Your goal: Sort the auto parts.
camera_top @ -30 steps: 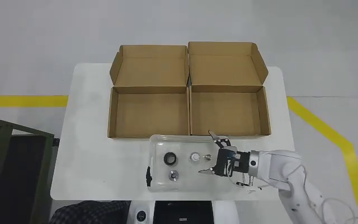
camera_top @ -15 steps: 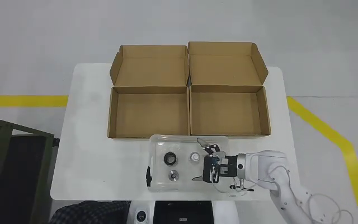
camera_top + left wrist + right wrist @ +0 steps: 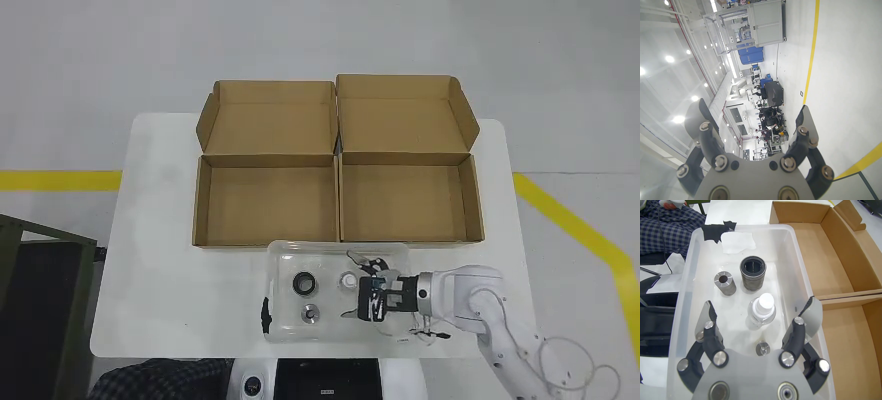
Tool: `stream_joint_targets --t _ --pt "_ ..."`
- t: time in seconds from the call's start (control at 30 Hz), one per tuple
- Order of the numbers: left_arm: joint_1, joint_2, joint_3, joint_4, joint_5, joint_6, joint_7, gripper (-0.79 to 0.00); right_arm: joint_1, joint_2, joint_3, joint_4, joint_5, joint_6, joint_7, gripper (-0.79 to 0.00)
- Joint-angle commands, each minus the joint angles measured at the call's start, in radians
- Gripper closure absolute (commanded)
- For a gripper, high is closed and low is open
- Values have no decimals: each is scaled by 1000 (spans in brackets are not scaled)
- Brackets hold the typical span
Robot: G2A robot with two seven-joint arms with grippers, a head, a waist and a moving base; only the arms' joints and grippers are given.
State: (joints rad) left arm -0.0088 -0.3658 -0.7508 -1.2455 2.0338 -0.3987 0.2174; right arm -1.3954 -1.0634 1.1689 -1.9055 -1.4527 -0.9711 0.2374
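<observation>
The right pincer [image 3: 760, 301] hangs open above the clear bin [image 3: 783, 247] on the bench [image 3: 160, 250], its jaws on either side of a white-capped bottle [image 3: 762, 311] without touching it. Beyond the bottle stand a black bearing [image 3: 752, 275] and a grey slotted cylinder [image 3: 725, 283] side by side; a small metal stud [image 3: 762, 348] sits near the wrist. The left pincer [image 3: 752, 105] is open too, empty, facing the hall.

The bin [image 3: 761, 227] is translucent, the cylinders [image 3: 752, 275] dark grey, the boxes [image 3: 821, 262] brown.

Bottle [image 3: 762, 311] seemingly sits between fingers [image 3: 813, 311] of right hand [image 3: 760, 304], bin wall [image 3: 800, 264] close.
</observation>
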Motion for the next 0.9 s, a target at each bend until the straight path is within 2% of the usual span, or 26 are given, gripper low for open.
stream_joint_targets --t 0.0,0.13,0.27,0.33,0.4,0.6,0.7,0.73,0.87 --pt "0 0 0 0 0 0 0 -785 7 0 -8 9 -2 4 6 -699" --pt "0 0 0 0 0 0 0 -785 18 0 -21 19 -9 18 21 -668" --pt "0 0 0 0 0 0 0 -785 24 1 -29 25 -15 29 33 -576" --pt "0 0 0 0 0 0 0 -785 27 2 -32 25 -21 34 40 -493" --pt "0 0 0 0 0 0 0 -785 29 3 -35 24 -23 36 44 -372" --pt "0 0 0 0 0 0 0 -785 33 5 -43 22 -26 44 53 -246" --pt "0 0 0 0 0 0 0 -785 35 6 -45 18 -23 48 52 -95" --pt "0 0 0 0 0 0 0 -785 34 7 -44 14 -20 47 49 -6" --pt "0 0 0 0 0 0 0 -785 21 12 -34 -11 -2 31 29 0"
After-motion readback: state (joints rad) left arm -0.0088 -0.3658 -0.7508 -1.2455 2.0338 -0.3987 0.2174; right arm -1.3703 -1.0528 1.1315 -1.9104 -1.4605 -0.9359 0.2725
